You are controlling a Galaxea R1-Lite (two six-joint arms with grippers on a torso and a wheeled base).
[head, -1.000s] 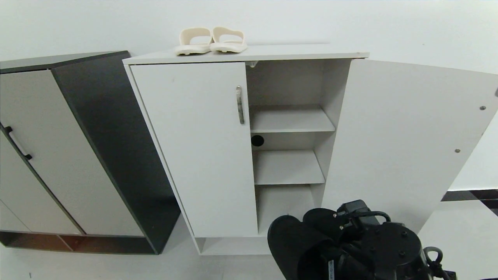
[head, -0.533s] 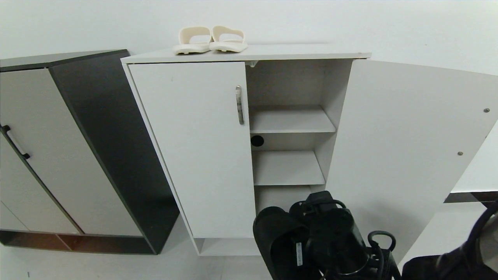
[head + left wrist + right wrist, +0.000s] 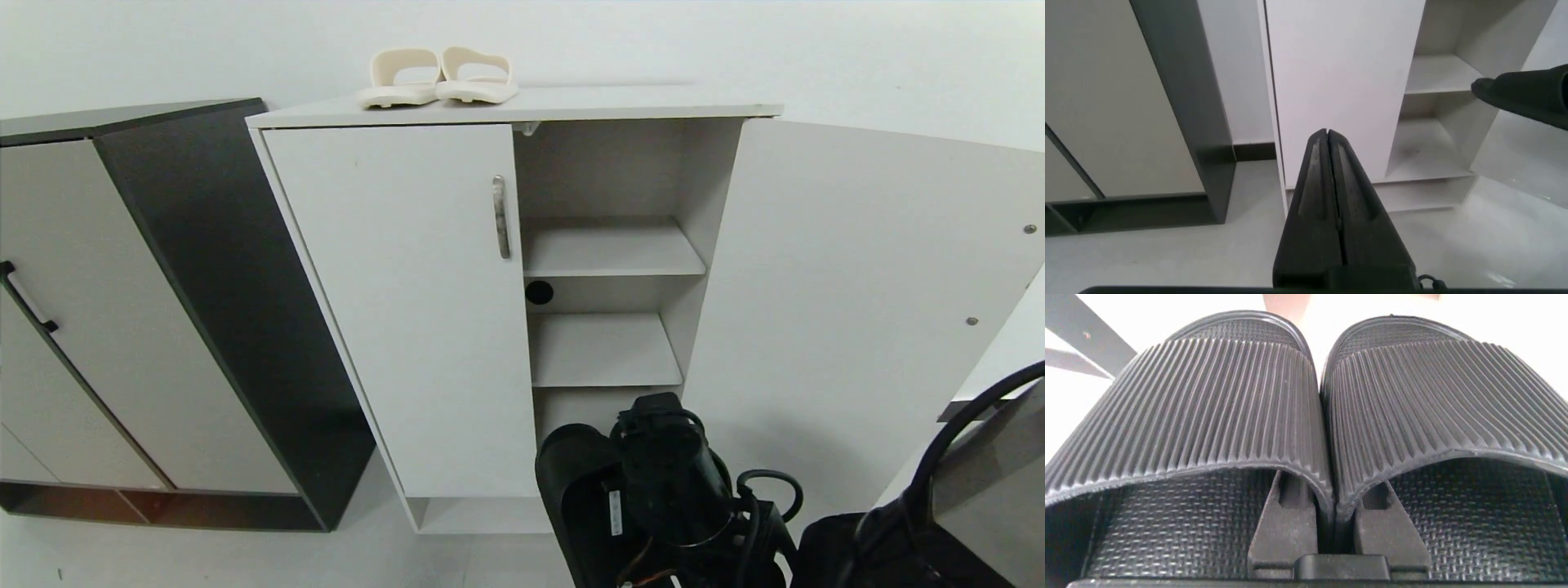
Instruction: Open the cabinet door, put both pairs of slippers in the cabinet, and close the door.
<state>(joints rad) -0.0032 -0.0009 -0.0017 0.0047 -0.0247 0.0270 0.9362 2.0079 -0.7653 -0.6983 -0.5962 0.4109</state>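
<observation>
**Right arm carrying the first pair to the open cabinet.** The right gripper [image 3: 1333, 531] is clamped on the black slippers [image 3: 1233, 408]. Its fingers [image 3: 1286, 518] reach in under the straps and squeeze the two inner strap walls together, so the pair travels as one bundle. In the head view we see this bundle low down, just before the bottom bay [image 3: 588, 404] of the cabinet [image 3: 637, 102] and, as far as we can judge, not yet inside it. The left gripper [image 3: 1328, 163] has its fingers pressed flat together on nothing and is held back, facing the shut left door [image 3: 408, 310]. The right door [image 3: 857, 286] stands swung wide, baring two shelves [image 3: 604, 351] above the bay. The cream slippers [image 3: 441, 77] lie side by side on the cabinet top.

We judge the opening step done and the first placement in hand. The next move calls for carrying the bundle forward between the left door's edge and the open door, setting the soles level on a shelf or the bay floor, and only then parting the fingers. The cream pair and the closing remain.
</observation>
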